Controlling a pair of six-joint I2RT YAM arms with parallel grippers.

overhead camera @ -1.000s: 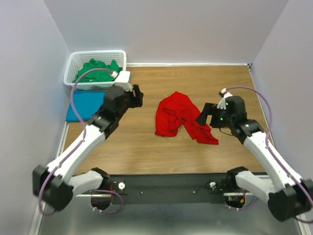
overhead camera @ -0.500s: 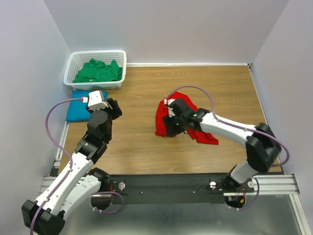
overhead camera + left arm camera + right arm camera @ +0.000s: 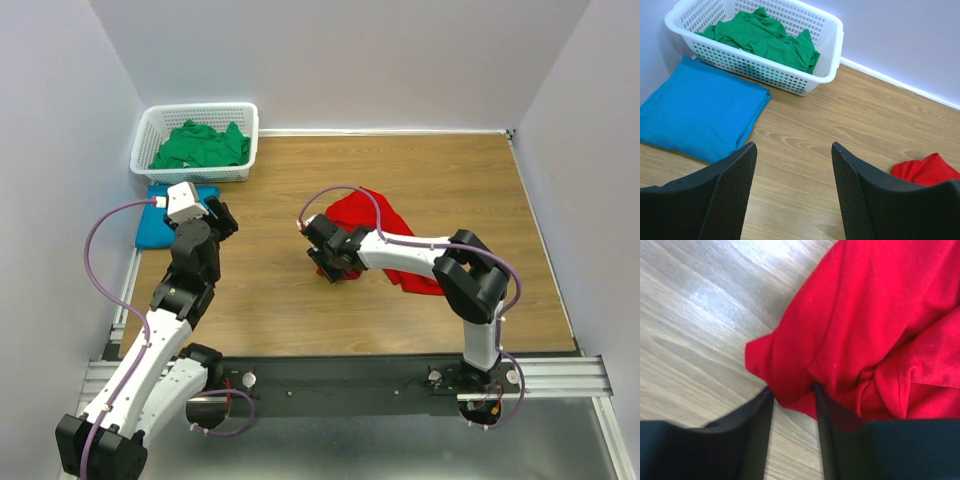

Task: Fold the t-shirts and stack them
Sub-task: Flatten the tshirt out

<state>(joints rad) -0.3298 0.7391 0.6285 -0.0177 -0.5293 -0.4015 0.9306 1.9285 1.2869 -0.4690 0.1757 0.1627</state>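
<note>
We see the right hand closing on a fold at the left edge of the crumpled red t-shirt, which lies in a heap mid-tabletop. The left hand hovers with its fingers apart, holding nothing, near the folded teal blue t-shirt at the tabletop's left side. Just beside that shirt, farther back, the white basket holds the green t-shirt, bunched up.
</note>
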